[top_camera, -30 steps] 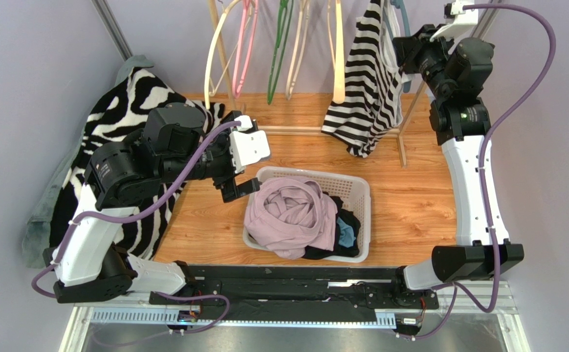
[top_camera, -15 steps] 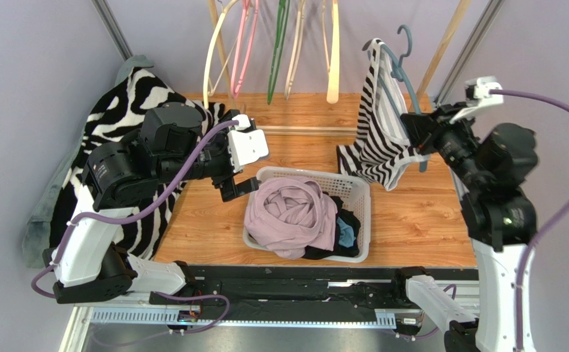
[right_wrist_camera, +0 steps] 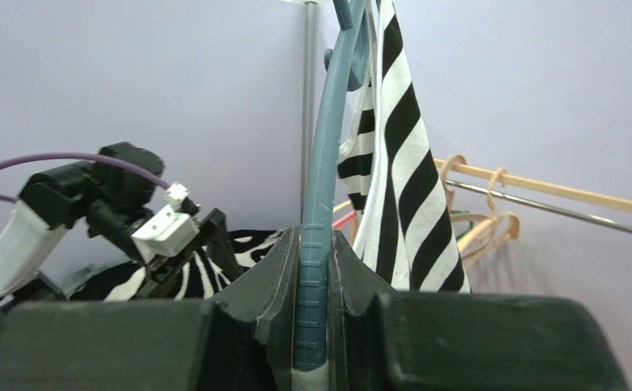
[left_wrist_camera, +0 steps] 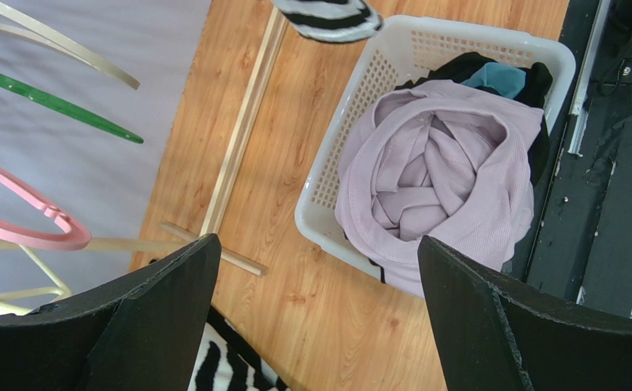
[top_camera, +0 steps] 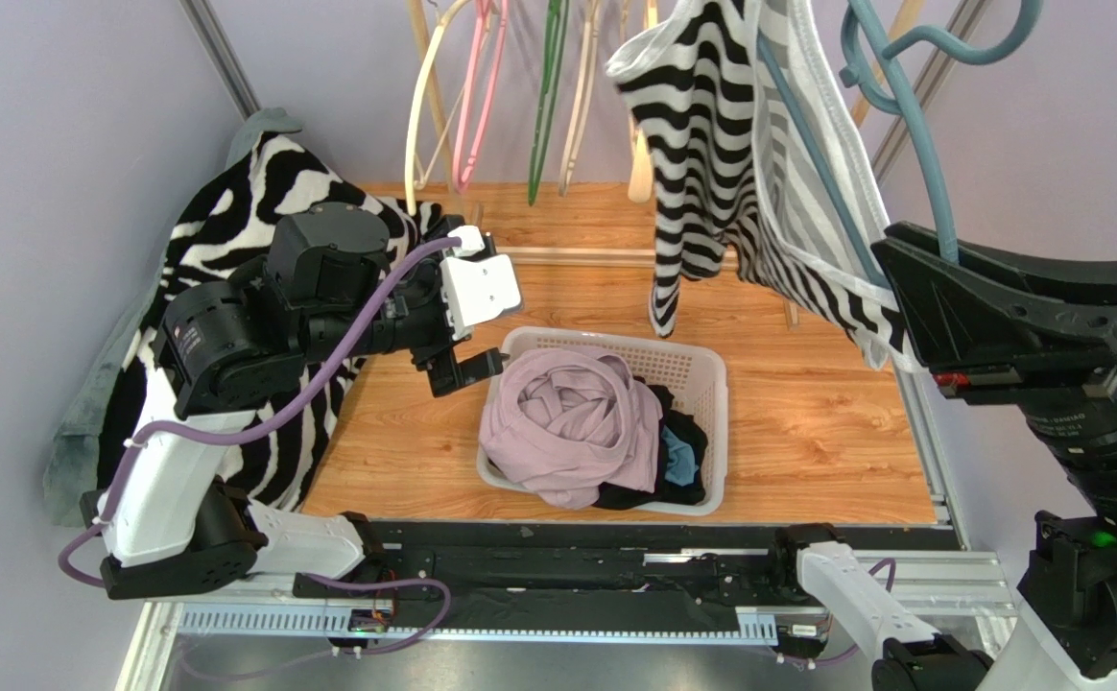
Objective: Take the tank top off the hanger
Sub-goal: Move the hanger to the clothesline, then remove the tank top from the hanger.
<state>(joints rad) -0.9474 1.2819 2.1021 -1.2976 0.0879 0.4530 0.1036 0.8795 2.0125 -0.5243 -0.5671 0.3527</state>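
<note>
Striped tank top (top_camera: 709, 101) on teal hanger (top_camera: 913, 137), held aloft.
Right fingers (right_wrist_camera: 293, 261) clenched on the hanger, top draped above them; left fingers (top_camera: 466, 369) spread wide, empty, basket (left_wrist_camera: 352, 106) below them.

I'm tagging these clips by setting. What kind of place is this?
Probably a lab bench staged as a laundry corner: empty hangers hanging at the back, a white basket of clothes, a wooden table.
</note>
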